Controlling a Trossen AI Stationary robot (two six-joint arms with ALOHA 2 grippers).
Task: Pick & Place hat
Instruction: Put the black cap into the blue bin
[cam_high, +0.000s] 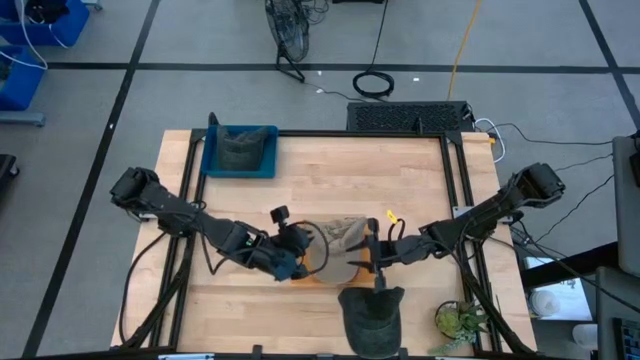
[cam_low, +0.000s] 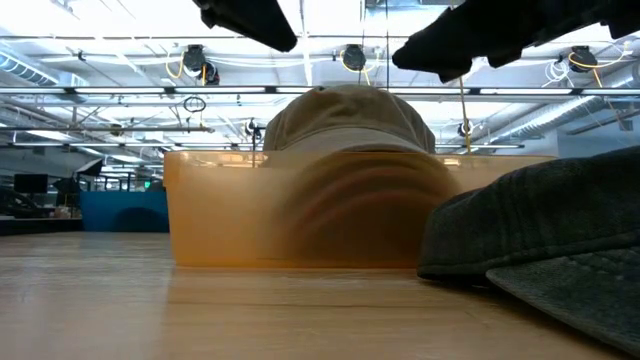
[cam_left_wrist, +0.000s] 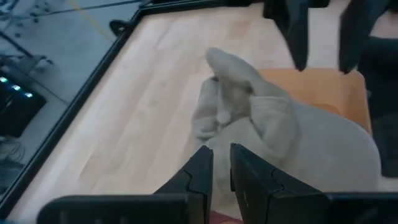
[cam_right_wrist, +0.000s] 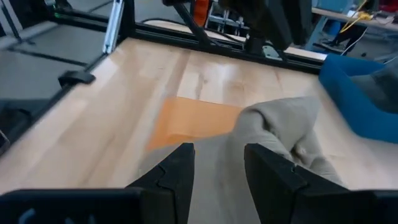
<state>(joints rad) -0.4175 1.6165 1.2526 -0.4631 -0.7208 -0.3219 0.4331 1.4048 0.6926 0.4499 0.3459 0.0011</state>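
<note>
The tan hat (cam_high: 340, 238) sat in the orange bin (cam_high: 322, 268), near the middle of the worktop (cam_high: 330, 180). It bulged up over the bin's rim, so it looked only half tucked in.

The left pincer (cam_left_wrist: 221, 171) was just beside the hat on one side. Its fingers were nearly together, with only a thin gap and nothing between them. The right pincer (cam_right_wrist: 217, 163) was at the hat's other side, right above the cloth, with its fingers apart. I think both were close so they could push the hat down or let it settle.

A dark grey hat (cam_high: 372, 318) lay near the bin, toward the front edge. Another grey hat rested in a blue bin (cam_high: 240, 152), well apart, at the back corner. A small plant (cam_high: 460, 320) stood beside the dark grey hat.
</note>
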